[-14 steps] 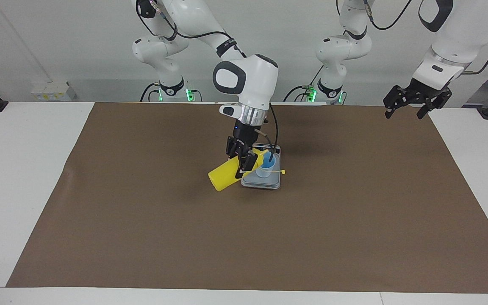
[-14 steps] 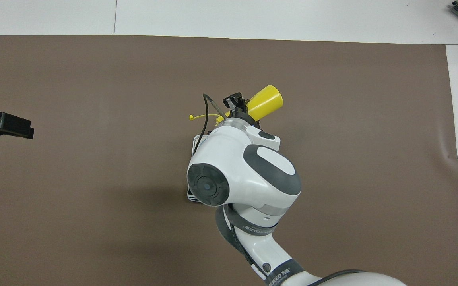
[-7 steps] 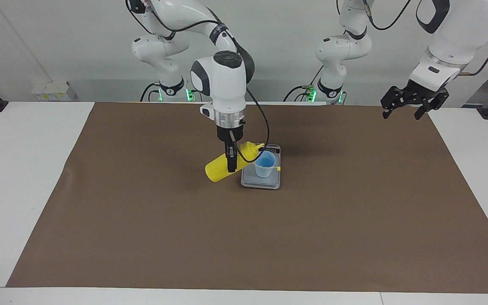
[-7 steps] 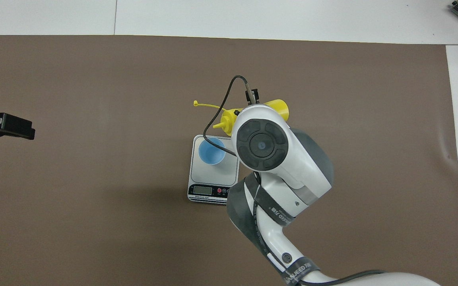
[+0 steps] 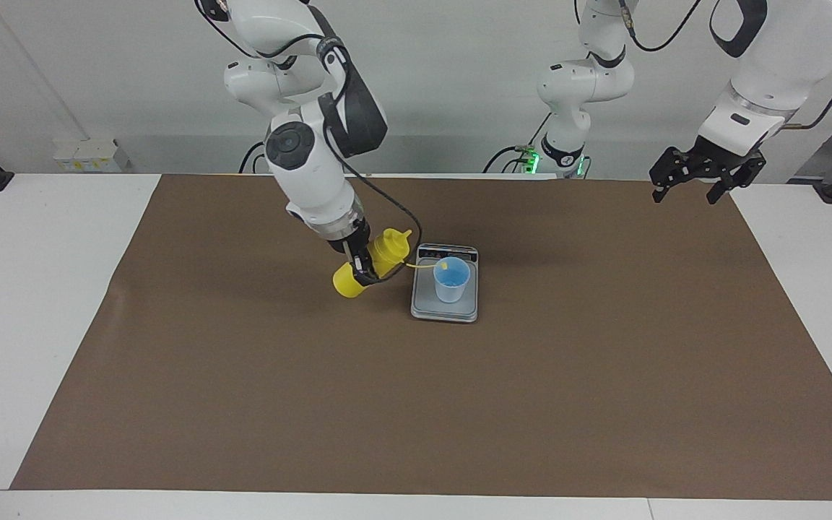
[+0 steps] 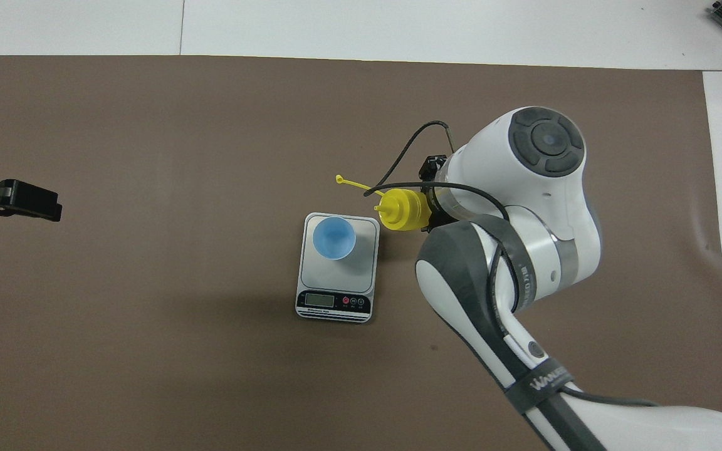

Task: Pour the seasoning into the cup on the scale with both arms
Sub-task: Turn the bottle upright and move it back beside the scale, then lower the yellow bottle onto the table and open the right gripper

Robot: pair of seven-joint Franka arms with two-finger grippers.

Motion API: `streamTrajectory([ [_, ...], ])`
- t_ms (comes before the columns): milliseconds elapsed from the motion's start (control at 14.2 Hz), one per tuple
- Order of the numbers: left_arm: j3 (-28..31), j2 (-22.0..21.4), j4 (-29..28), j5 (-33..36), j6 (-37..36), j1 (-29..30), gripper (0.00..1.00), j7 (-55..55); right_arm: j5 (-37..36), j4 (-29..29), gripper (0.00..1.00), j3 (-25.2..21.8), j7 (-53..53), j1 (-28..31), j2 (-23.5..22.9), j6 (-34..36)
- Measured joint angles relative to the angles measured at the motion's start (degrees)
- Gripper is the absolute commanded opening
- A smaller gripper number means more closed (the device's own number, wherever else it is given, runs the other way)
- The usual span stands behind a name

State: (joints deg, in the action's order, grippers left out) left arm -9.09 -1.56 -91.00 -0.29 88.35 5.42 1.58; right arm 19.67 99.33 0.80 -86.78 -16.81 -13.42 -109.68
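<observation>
- At the right arm's end of the brown mat (image 5: 243, 404) that covers the desk (image 5: 40, 289), we see our right gripper (image 5: 358, 261) pinching the seasoning (image 5: 373, 264) around its body.
- We hold the seasoning tilted in the air over the mat, base low, nozzle raised toward the scale (image 5: 445, 303); its tethered cap (image 6: 340, 179) trails off the nozzle.
- Next comes the scale, flat on the mat, its display strip at the end nearer to us.
- The cup (image 5: 452, 279) stands upright on the weighing plate, toward the end farther from us, apart from the seasoning.
- At the left arm's end, our left gripper (image 5: 699, 175) waits in the air over the mat's edge, fingers spread and holding nothing.
</observation>
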Motion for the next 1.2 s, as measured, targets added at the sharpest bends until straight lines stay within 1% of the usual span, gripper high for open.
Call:
streamTrajectory([
  [141,0.0,0.0,0.0,0.0,0.0,0.0,1.0,0.0,5.3,2.2,0.0,-0.1,7.9,3.7,0.7,1.3],
  [423,0.0,0.0,-0.2,0.0,0.0,0.0,1.0,0.0,15.8,9.5,0.0,-0.1,22.3,10.7,3.0,1.9],
  [494,0.0,-0.1,-0.6,0.0,0.3,0.0,1.0,0.0,17.3,10.8,0.01,-0.1,24.6,12.1,3.2,2.2],
  [706,0.0,-0.6,-1.9,0.0,1.2,0.0,1.0,0.0,21.0,13.5,0.0,-0.1,31.3,16.3,3.2,4.3],
  [847,0.0,-0.9,-2.2,0.0,1.5,-0.1,1.0,0.0,22.0,14.9,0.0,-0.1,33.9,19.0,3.2,5.5],
  [988,0.0,-1.0,-2.3,0.0,1.6,-0.2,1.0,0.0,22.3,16.4,0.02,-0.1,34.9,20.6,3.2,5.8],
  [1199,0.0,-1.0,-2.4,0.0,1.7,-0.3,1.0,0.0,26.0,18.4,0.04,-0.1,38.0,22.0,3.2,5.8],
])
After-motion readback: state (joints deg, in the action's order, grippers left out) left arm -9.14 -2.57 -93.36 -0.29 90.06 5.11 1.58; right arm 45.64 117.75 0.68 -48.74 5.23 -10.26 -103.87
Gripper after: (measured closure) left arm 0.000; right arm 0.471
